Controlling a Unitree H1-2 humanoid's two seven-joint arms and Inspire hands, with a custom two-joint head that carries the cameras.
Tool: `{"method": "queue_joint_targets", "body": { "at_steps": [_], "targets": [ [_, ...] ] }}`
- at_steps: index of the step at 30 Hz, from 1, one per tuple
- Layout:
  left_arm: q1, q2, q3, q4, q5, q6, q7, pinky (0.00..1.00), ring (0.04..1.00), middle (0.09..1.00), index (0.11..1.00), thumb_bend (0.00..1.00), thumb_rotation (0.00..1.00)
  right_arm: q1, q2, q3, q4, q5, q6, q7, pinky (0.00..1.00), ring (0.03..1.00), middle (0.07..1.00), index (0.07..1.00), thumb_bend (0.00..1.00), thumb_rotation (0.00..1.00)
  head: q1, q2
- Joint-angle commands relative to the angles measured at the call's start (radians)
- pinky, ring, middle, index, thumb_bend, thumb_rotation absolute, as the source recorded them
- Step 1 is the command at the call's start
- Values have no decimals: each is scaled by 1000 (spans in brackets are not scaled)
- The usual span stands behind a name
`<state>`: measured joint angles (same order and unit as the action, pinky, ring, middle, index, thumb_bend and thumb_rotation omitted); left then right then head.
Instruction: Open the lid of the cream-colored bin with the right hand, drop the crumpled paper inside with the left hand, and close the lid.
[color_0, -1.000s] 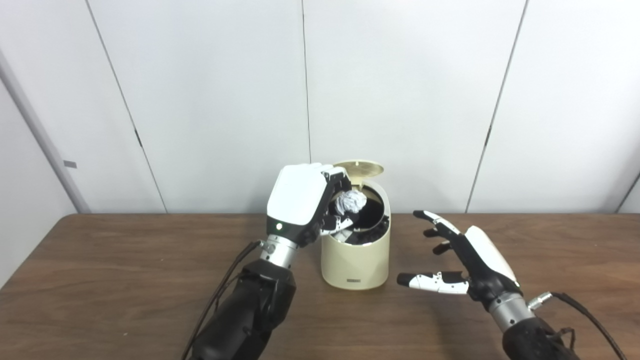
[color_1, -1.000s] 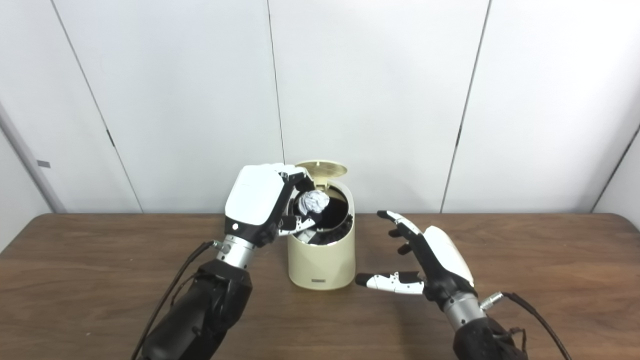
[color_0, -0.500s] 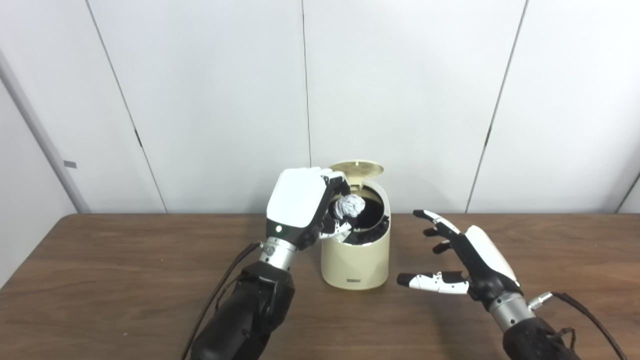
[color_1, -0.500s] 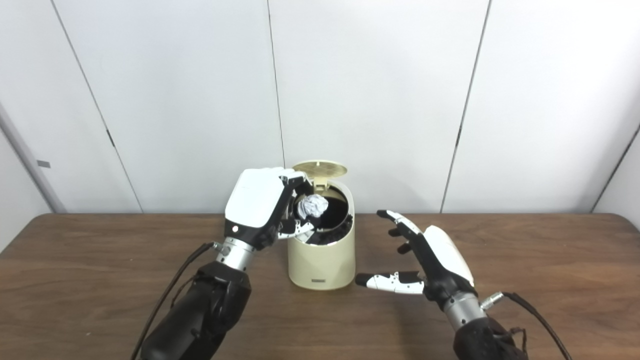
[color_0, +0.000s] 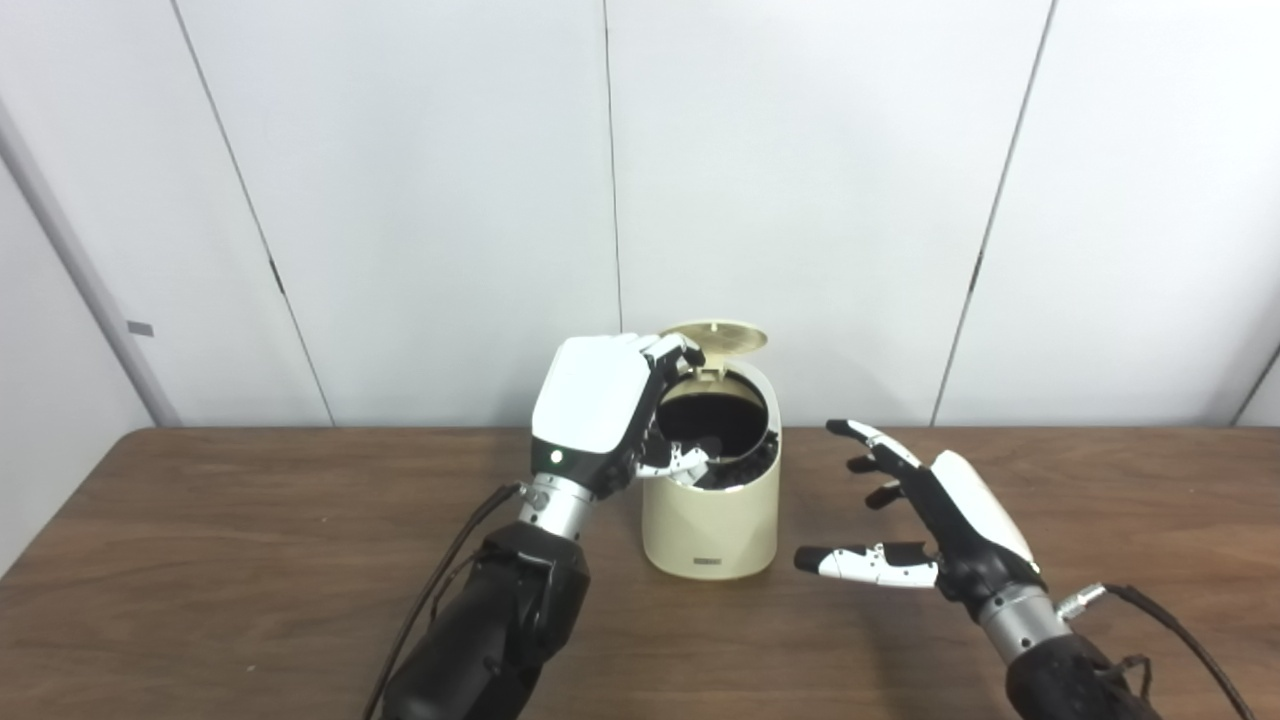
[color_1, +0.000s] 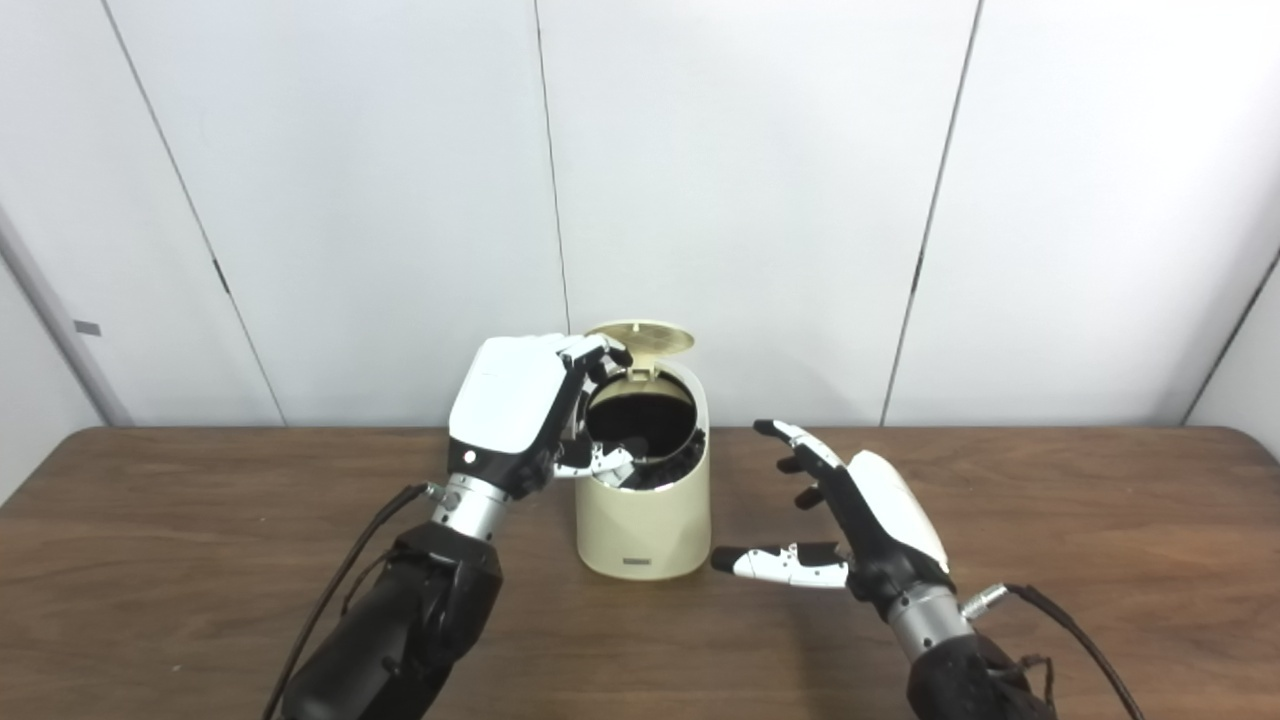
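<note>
The cream-colored bin (color_0: 711, 520) stands mid-table with its round lid (color_0: 716, 337) flipped up at the back. Its dark mouth (color_0: 714, 418) shows no paper; the crumpled paper is out of sight. My left hand (color_0: 600, 405) hovers at the bin's left rim, fingers spread over the opening and empty. My right hand (color_0: 925, 520) rests open to the right of the bin, thumb pointing at its base, apart from it. The bin (color_1: 643, 520) and both hands, left (color_1: 515, 405) and right (color_1: 850, 515), also show in the right eye view.
The brown wooden table (color_0: 200, 560) runs across the view. White wall panels (color_0: 800, 200) stand close behind the bin. A black cable (color_0: 440, 580) trails along my left forearm, another (color_0: 1170, 620) by my right wrist.
The crumpled paper left my left hand and dropped out of sight into the bin. My left fingers opened. The right hand, bin and lid have not moved.
</note>
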<state>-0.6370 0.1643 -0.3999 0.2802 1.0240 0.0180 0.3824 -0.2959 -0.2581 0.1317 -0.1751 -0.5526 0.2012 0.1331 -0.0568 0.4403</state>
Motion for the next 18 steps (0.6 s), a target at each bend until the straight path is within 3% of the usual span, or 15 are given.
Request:
{"method": "queue_joint_targets", "body": {
  "at_steps": [1,7,11,15,17,18],
  "targets": [
    [-38,4,-1,-36,16,3,1,501,557,570,660,941,291,-27,-7,-11,-44,1,-8,-11,651,816,914,880,797,485,-2,2],
    [-38,8,-4,-41,11,-1,-2,479,546,571,660,938,290,-26,-6,-15,-44,7,-5,-11,631,812,914,881,802,490,-2,2],
    [-27,5,15,-48,-48,-54,22,475,525,532,618,900,235,-23,3,-27,-41,28,-25,-31,638,806,919,877,788,462,3,-1],
    [22,-12,73,-105,-198,-114,-16,444,499,499,581,780,157,-26,13,-33,-41,39,-45,-49,654,802,906,868,755,441,4,-4],
    [53,-11,101,-144,-271,-149,-36,432,505,530,513,570,88,-31,13,-35,-35,46,-52,-52,668,812,913,876,750,484,1,-7],
    [65,-10,114,-156,-306,-173,-44,420,506,543,504,543,77,-34,14,-36,-35,49,-52,-52,671,816,914,877,751,492,1,-8]
  ]
}}
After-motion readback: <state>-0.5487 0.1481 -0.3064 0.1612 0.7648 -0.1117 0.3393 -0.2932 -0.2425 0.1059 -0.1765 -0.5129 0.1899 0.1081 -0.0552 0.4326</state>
